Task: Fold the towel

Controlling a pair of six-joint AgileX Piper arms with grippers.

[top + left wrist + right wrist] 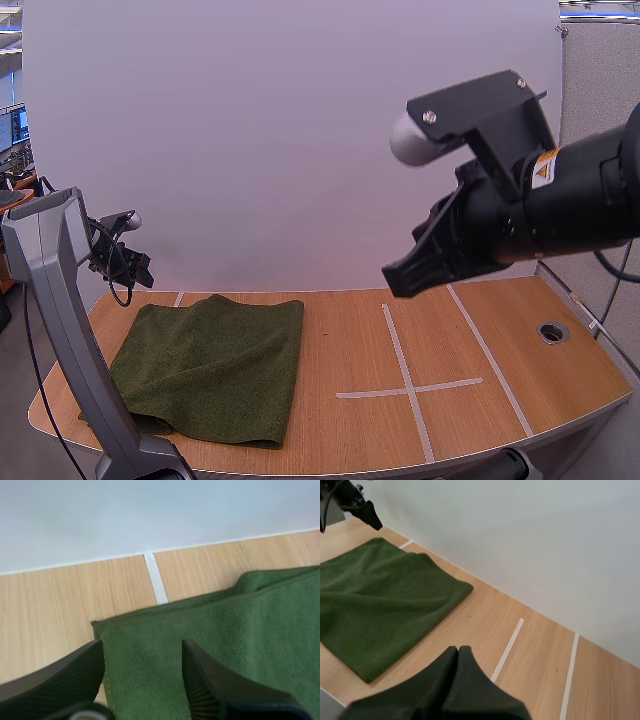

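A dark green towel [210,365] lies folded on the left part of the wooden table [520,350]. In the left wrist view a back corner of the towel [220,650] lies under my open left gripper [142,652], whose fingers [210,680] stand apart above the cloth. In the high view my left gripper [140,270] hovers over the table's back left edge. My right gripper [400,280] hangs high over the table's middle, its fingers [457,667] together as one dark wedge, holding nothing. The right wrist view looks down on the towel [380,600] with the left gripper [370,517] beyond it.
White tape lines [405,380] form a cross on the right half of the table. A round cable hole [552,331] sits near the right edge. A white wall [300,130] stands directly behind the table.
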